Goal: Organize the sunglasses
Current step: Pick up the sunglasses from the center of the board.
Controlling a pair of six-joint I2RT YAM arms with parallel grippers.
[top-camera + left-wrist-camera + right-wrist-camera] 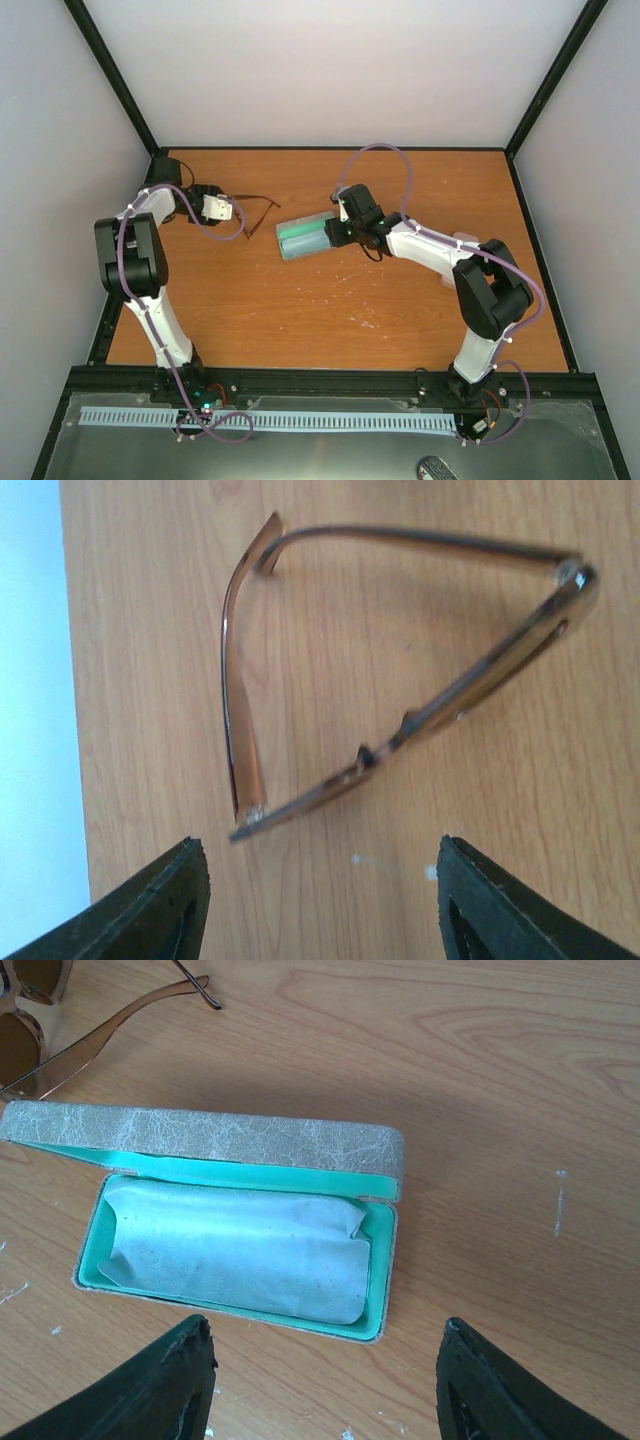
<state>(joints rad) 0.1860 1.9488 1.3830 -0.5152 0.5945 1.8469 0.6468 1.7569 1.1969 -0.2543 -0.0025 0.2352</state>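
Left arm (170, 335): white tubular links between bulky black joint housings, with one large black block midway.
Right arm (425, 245): the same build, white links and a heavy black joint block.
Cables (383, 148): thin purple-grey leads looped along both arms and pinned by small white ties.
Left claw (320, 880): two matte black fingers (160, 905) with a slightly grainy surface and hollow cut-outs on the inner faces; a white housing sits behind them in the top view.
Right claw (325, 1360): two black fingers of the same kind, their upper edges scuffed pale.
Bases (195, 390): black mounts on a dark rail — a small green light glows at the left one.
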